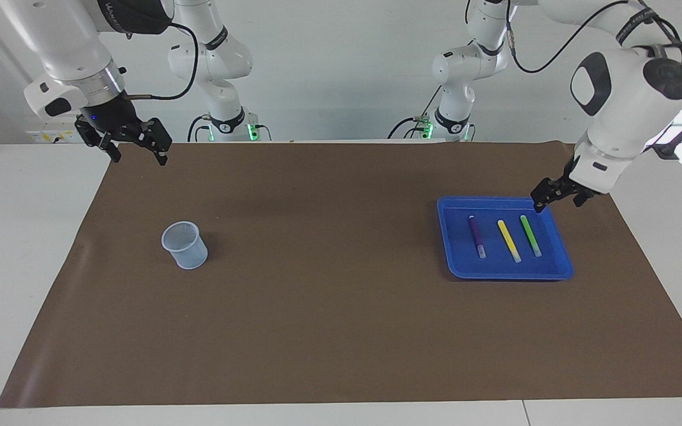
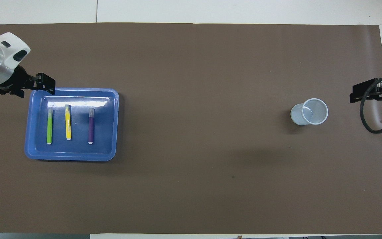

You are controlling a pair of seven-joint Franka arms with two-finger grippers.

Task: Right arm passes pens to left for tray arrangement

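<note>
Three pens are lying side by side in the blue tray point(image 1: 504, 270), apart from one another: purple pen point(image 1: 477, 236), yellow pen point(image 1: 509, 240), green pen point(image 1: 531, 235). The left gripper point(image 1: 557, 195) is hanging over the tray's corner by the green pen. The right gripper point(image 1: 137, 148), jaws spread and holding nothing, is hovering over the brown mat's point(image 1: 341, 331) right edge. A clear cup point(image 1: 185, 245) is standing upright on the mat.

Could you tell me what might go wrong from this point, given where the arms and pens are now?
1. The left end effector hangs over the tray corner beside the green pen; a careless pull-away could clip the rim and scatter the row.
2. The purple, yellow and green pens lie loose, apart and roughly parallel, so any knock to the tray could roll them together.
3. The cup stands light and empty toward the right arm's end; the right end effector could topple it if it sweeps low.
</note>
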